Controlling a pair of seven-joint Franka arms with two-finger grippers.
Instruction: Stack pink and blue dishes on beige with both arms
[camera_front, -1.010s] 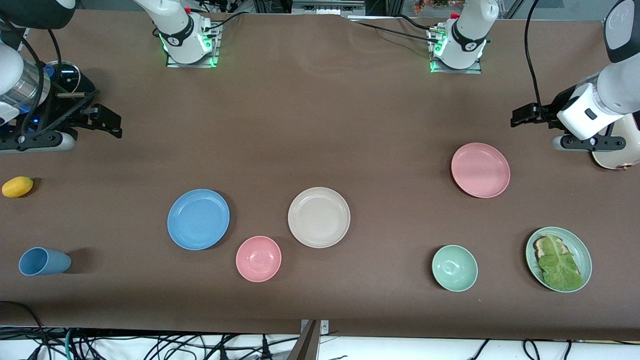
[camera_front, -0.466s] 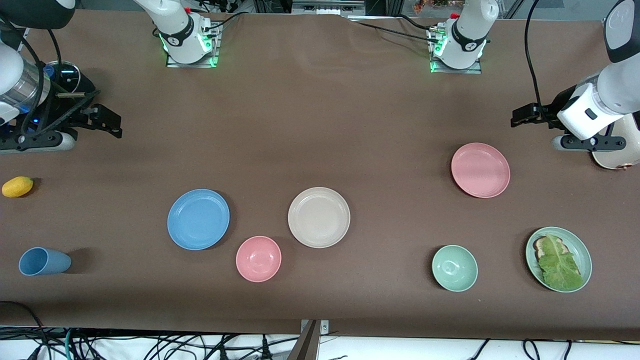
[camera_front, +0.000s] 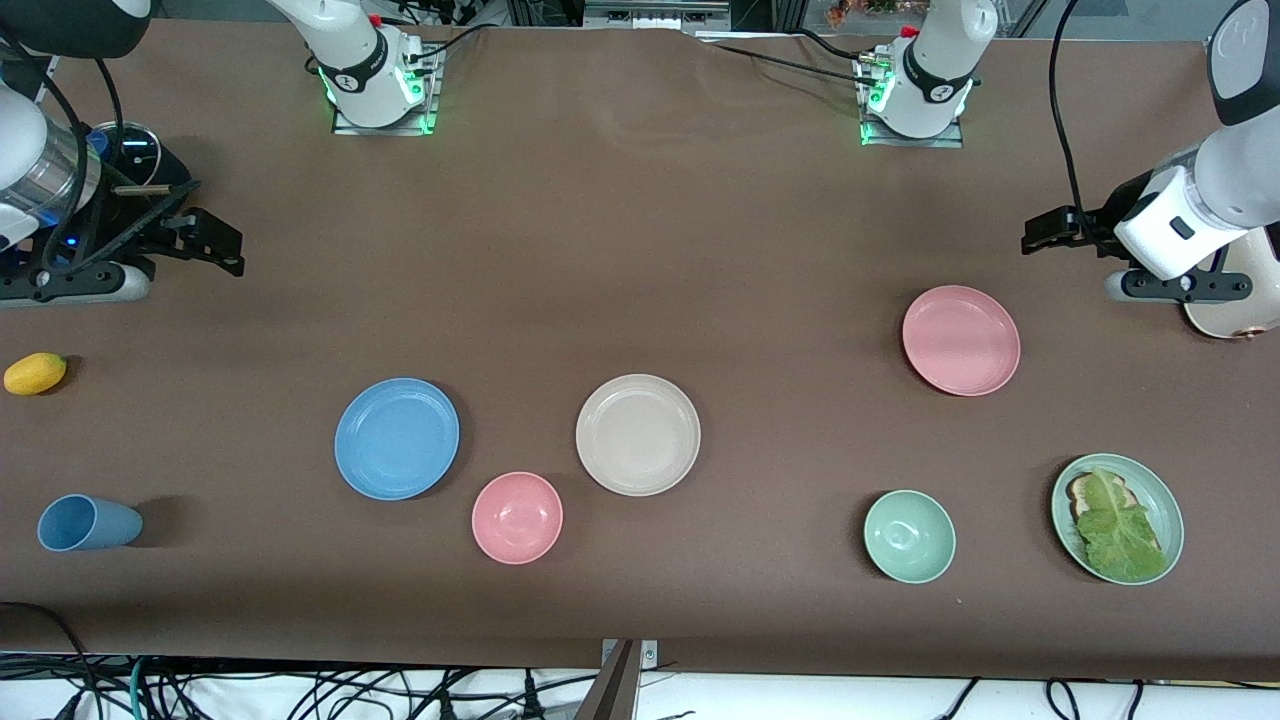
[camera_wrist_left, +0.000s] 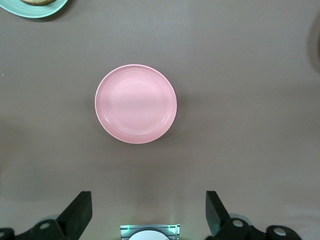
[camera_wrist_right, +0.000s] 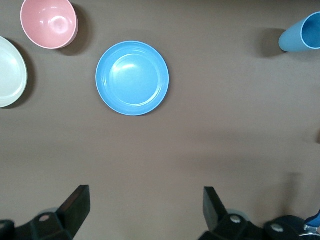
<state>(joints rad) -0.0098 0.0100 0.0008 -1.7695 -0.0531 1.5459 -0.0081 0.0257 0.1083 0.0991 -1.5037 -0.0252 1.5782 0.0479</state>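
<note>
Front view. The beige plate (camera_front: 638, 434) lies flat near the middle of the tabletop (camera_front: 640, 230), closer to the camera-side edge than to the edge carrying the arm bases. The blue plate (camera_front: 397, 438) lies beside it toward the right arm's end, with bare cloth between the two rims. The pink bowl (camera_front: 517, 517) sits nearer the camera, between those two plates and just clear of both. The pink plate (camera_front: 961, 340) lies toward the left arm's end, well apart from the beige plate, with open cloth all around it. The green bowl (camera_front: 909, 536) and the green plate (camera_front: 1117, 518) with lettuce stand nearer the camera than the pink plate. The blue cup (camera_front: 88, 523) lies on its side near the camera-side corner at the right arm's end. The left gripper (camera_front: 1045, 231) hangs over the tabletop's edge at the left arm's end; the right gripper (camera_front: 205, 240) hangs over the edge at the other end. Both arms wait.

Left wrist view. The left gripper's fingers (camera_wrist_left: 77, 214) are spread wide, nothing between them. The pink plate (camera_wrist_left: 136, 104) lies well below, apart from them.

Right wrist view. The right gripper's fingers (camera_wrist_right: 76, 206) are likewise spread and empty. The blue plate (camera_wrist_right: 132, 78) lies well below.
</note>
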